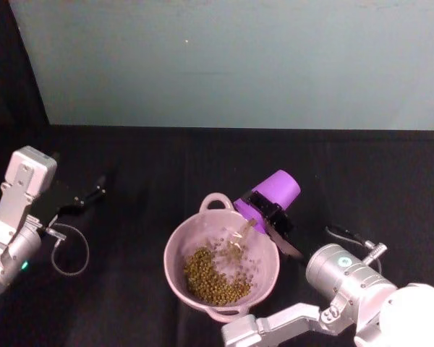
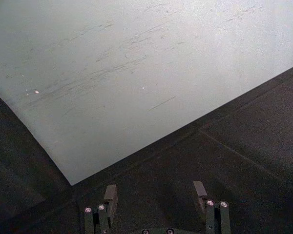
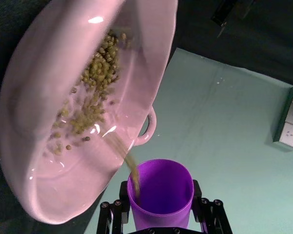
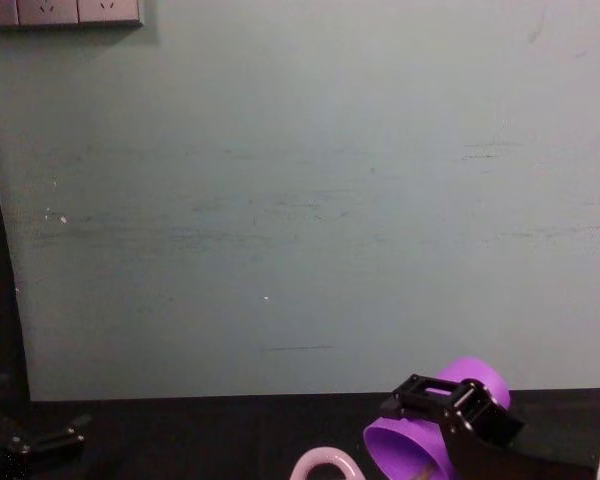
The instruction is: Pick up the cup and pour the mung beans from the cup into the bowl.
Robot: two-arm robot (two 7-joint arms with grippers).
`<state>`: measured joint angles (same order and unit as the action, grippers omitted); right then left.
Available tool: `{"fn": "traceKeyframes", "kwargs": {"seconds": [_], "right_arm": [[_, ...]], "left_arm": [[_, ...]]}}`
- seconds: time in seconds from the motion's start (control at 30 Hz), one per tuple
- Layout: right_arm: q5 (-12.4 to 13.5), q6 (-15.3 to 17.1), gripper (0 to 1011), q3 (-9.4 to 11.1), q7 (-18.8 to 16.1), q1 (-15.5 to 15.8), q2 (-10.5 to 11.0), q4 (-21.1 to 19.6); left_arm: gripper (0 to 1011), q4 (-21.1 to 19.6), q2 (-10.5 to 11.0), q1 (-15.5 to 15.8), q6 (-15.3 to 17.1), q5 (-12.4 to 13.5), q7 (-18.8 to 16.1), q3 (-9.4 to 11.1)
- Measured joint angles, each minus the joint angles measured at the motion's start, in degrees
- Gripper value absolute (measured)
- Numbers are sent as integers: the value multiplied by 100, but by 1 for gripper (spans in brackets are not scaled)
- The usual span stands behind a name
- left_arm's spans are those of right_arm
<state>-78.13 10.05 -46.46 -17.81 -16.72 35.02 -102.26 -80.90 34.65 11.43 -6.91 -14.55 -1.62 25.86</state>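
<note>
Black counter [image 1: 166, 159], pale green wall [image 1: 239, 65] rising along its far edge, faintly scuffed, white wall sockets [image 4: 60, 10] high at the far left

One cup [image 1: 275, 191]. One bowl [image 1: 175, 242] with two loop handles [image 1: 215, 201]. The beans [image 1: 215, 276] lie in one heap in the bowl, with one thin stream falling, too many to count singly. Two grippers: left gripper [image 2: 155, 187] and right gripper [image 3: 159, 195]. One bench [image 1: 137, 159].

Open table [image 1: 159, 163] btwn bowl [image 1: 182, 242], wall [image 1: 231, 65]
</note>
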Motion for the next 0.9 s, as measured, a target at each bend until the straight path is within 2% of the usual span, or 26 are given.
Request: {"fn": "traceKeyframes", "kwargs": {"seconds": [0.6, 0.73, 0.9], "right_arm": [[-1080, 184, 726, -344, 122, -70, 69, 79], [-1207, 249, 726, -372, 113, -64, 70, 84], [-1154, 272, 726, -330, 139, -21, 61, 80]], "left_arm": [[1012, 0, 0, 0, 0, 0, 0, 0], [1011, 0, 0, 0, 0, 0, 0, 0], [1012, 0, 0, 0, 0, 0, 0, 0]]}}
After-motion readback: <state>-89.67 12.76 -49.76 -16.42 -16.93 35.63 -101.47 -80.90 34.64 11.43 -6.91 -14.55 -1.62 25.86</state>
